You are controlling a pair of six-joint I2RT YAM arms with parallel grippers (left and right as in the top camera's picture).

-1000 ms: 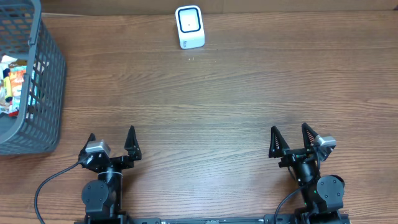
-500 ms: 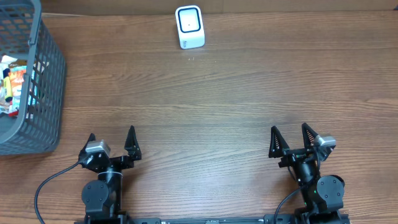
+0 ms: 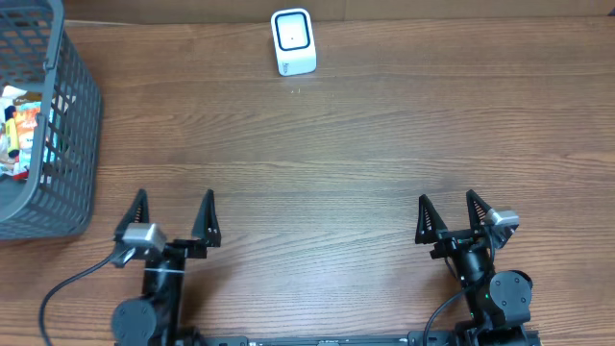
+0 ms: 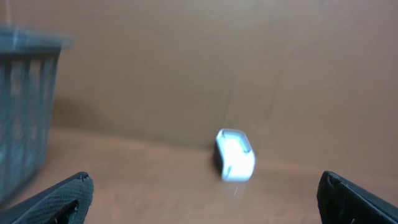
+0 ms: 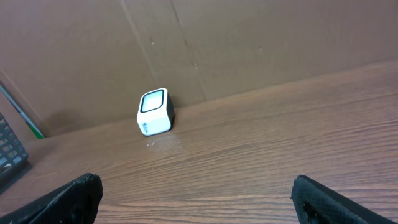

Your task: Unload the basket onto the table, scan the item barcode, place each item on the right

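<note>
A small white barcode scanner with a dark window stands at the far middle edge of the wooden table; it also shows in the left wrist view as a blurred scanner and in the right wrist view as the scanner. Colourful packaged items lie inside a grey mesh basket at the far left. My left gripper is open and empty near the front left edge. My right gripper is open and empty at the front right. Both are far from the scanner, but the left one is near the basket.
A brown cardboard wall backs the table behind the scanner. The basket wall fills the left side of the left wrist view. Bare wood lies between the grippers and the scanner.
The left arm has shifted: its gripper now stands a little farther forward and straighter, and its wrist view is motion-blurred. The right arm has not moved.
</note>
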